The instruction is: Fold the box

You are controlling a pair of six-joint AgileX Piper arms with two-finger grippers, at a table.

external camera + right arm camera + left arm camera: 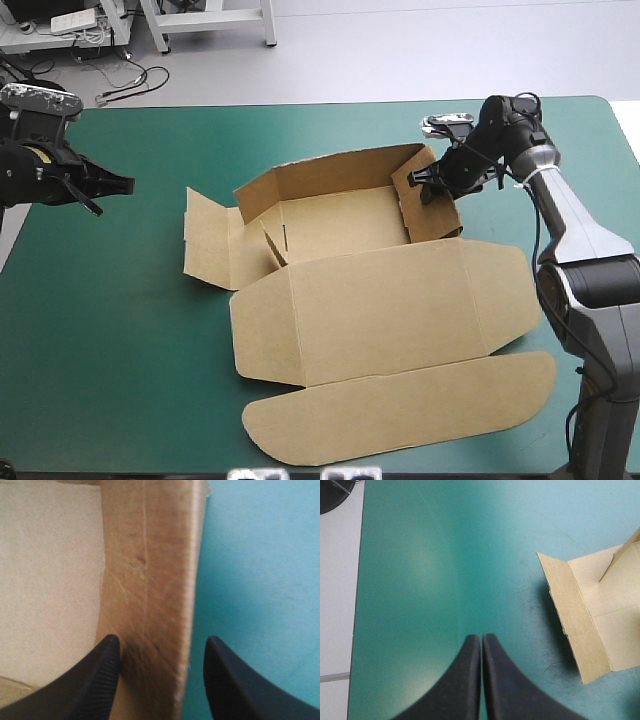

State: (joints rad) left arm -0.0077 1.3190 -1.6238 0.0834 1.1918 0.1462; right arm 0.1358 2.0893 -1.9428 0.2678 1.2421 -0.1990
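1. Left gripper [118,184] [481,636], two broad black curved fins on the arm entering from the left: it is hanging well to the left of the box, over bare cover. Its fingers are pressing together into one pointed arch and are gripping nothing.
2. Right gripper [428,188] [162,642], of the same make: its arm is bending at the elbow and reaching in from the right of the box to the top of the box's upright right wall [432,210] [150,570]. Its fingers are standing wide apart and straddling that wall, one on the tray side and one on the outer side. Neither finger is clamping the board.
3. Box [340,225] [615,605], a cut sheet of brown board, part assembled: it is lying on the teal-green cover [120,330] [445,555] [260,555].
   - The back wall and right wall are standing.
   - A small inner flap is rising at the tray's left corner.
   - The left side flap [205,240] [570,615] is tilted partly up, leaning outward.
   - The broad lid panel [380,300] and its rounded end flap [400,410] are lying flat on the box's near side.
4. Contents of the tray: bare brown floor is showing, with only the right gripper's inner finger standing over it beside the right wall.
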